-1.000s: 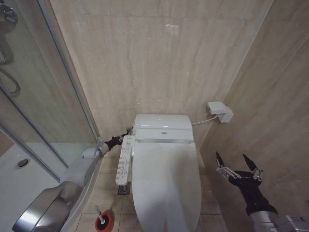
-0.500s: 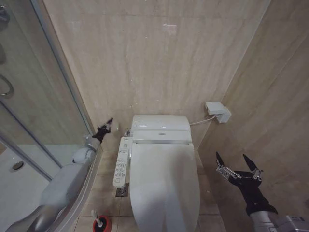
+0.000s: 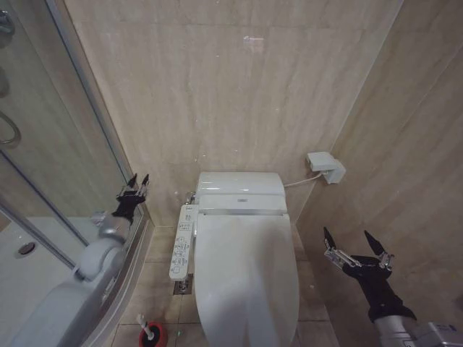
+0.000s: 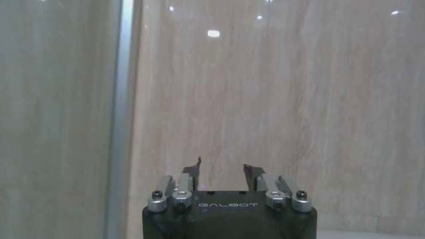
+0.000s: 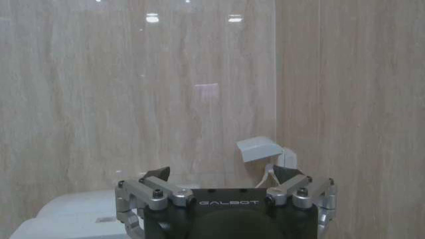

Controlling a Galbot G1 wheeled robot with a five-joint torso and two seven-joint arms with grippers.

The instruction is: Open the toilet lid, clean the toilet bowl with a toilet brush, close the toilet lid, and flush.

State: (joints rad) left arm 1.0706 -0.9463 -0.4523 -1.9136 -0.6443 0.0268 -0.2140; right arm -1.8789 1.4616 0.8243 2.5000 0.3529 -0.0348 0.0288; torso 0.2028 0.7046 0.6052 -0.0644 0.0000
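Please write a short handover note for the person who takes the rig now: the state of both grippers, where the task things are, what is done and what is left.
Left gripper: fingers open, empty, raised beside the shower glass, left of the toilet and apart from it.
Right gripper: fingers open, empty, hovering right of the toilet near the side wall.
Toilet lid: down, shut over the toilet bowl; button panel on its left side.
Toilet brush: standing in its red holder on the floor, left of the bowl.
Done: cannot tell from this moment; the lid is closed and the brush is stowed.
Left: confirm whether cleaning and flushing are finished.
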